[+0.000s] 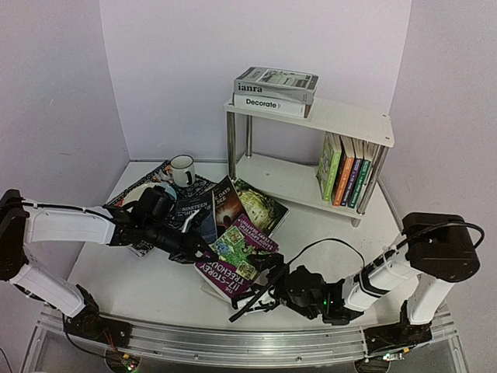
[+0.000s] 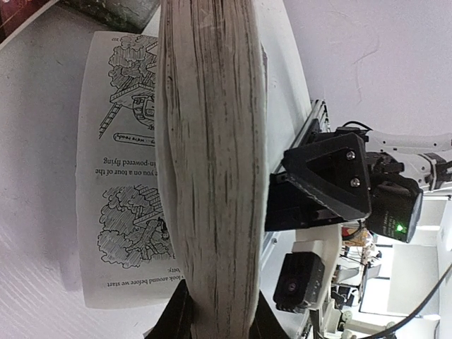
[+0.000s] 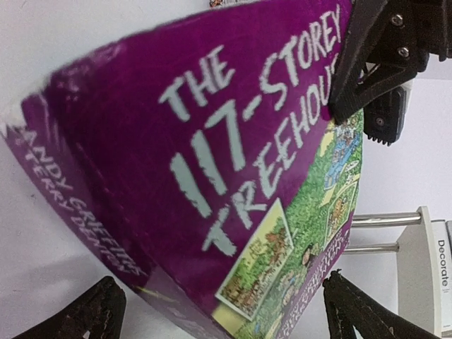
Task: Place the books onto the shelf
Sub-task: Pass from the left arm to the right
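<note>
Inspection at the pick-up step.

The purple Treehouse book (image 1: 237,260) is at the front centre of the surface (image 1: 140,280), tilted up off it, spine end toward you. Your left pincer (image 1: 194,242) is closed narrow on its page block, gripping the far edge. The left wrist view shows one printed leaf (image 2: 120,162) splayed away from the block and outside the grip. Your right pincer (image 1: 255,299) stands wide just beside the book's near end, facing the cover and holding nothing.

Behind it, a heap of books (image 1: 225,203) lies on the surface. The shelf (image 1: 349,118) stands at the back right. Four upright books (image 1: 345,172) are on its lower board and two flat books (image 1: 276,89) on top.

Judgement: one book is in hand and most are not yet shelved. The next move calls for gathering the loose leaf, perhaps by bringing the right pincer onto the near end. Then carry the book to the free lower board, left of the upright row.
</note>
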You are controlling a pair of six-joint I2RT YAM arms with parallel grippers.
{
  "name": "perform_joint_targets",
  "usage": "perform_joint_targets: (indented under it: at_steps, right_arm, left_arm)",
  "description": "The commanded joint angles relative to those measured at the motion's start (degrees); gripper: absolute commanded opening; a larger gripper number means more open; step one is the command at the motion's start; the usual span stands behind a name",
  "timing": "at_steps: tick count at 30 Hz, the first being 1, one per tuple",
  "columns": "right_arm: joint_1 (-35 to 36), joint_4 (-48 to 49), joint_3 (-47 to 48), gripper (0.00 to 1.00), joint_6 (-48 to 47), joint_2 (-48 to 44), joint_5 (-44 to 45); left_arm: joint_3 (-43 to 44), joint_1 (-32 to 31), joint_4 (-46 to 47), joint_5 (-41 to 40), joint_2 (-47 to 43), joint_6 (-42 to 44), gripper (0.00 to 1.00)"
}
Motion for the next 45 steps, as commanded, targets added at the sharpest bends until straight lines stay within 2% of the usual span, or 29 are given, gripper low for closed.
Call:
perform_joint_targets:
  at_steps: [1,4,7,12,15,21,23,28,33,37,41,43,45]
  right_arm:
    - [0.52,9.26,1.55,0.98,-5.9,2.49,2.57]
    - [0.82,13.92,1.96,0.9,-8.2,3.54,3.54]
    - [1.11,18.95,1.4,0.75,-9.53,4.14,3.73]
    - [1.69,20.11,0.53,0.21,-9.2,3.58,4.26]
    - [1.91,20.23,-0.01,0.02,-8.31,2.77,4.63]
    - [2.36,20.21,-1.11,0.0,-7.83,0.92,5.9]
    - [2.52,20.2,-1.46,0.0,-7.62,0.18,6.57]
    - [2.82,17.33,-1.98,0.0,-3.23,-2.96,8.58]
    - [2.91,-0.81,1.18,0.0,8.67,-9.54,9.83]
    - [2.93,-9.43,2.79,0.0,15.87,-14.56,9.15]
    - [2.78,-21.78,8.31,0.0,26.75,-18.95,13.05]
    - [1.92,-31.26,12.76,0.0,35.11,-20.54,14.46]
    - [0.11,-43.53,17.89,0.0,43.41,-21.38,11.81]
  left_arm:
    - [2.99,0.27,3.24,6.08,-3.08,-0.83,0.07]
    - [2.52,0.26,3.21,6.46,-3.23,-0.72,0.09]
    - [1.95,0.26,3.22,5.87,-3.49,-0.43,0.14]
    - [0.93,0.26,2.8,4.3,-3.91,0.3,0.25]
    - [1.49,0.28,0.13,1.48,-3.94,1.96,0.36]
    - [5.82,0.26,-11.3,-10.79,-5.42,7.07,0.57]
    - [6.95,0.27,-14.2,-15.12,-7.26,7.71,0.67]
    - [8.97,0.26,-19.15,-26.24,-13.41,9.51,0.78]
    - [9.29,0.27,-20.27,-32.54,-20.27,10.05,0.8]
    - [9.3,0.26,-20.32,-35.5,-23.79,10.12,0.8]
    - [8.94,0.26,-20.3,-38.64,-26.6,9.9,0.8]
    - [8.8,0.26,-20.31,-40.15,-28.14,9.82,0.8]
    - [8.65,0.26,-20.32,-43.08,-29.69,9.56,0.8]
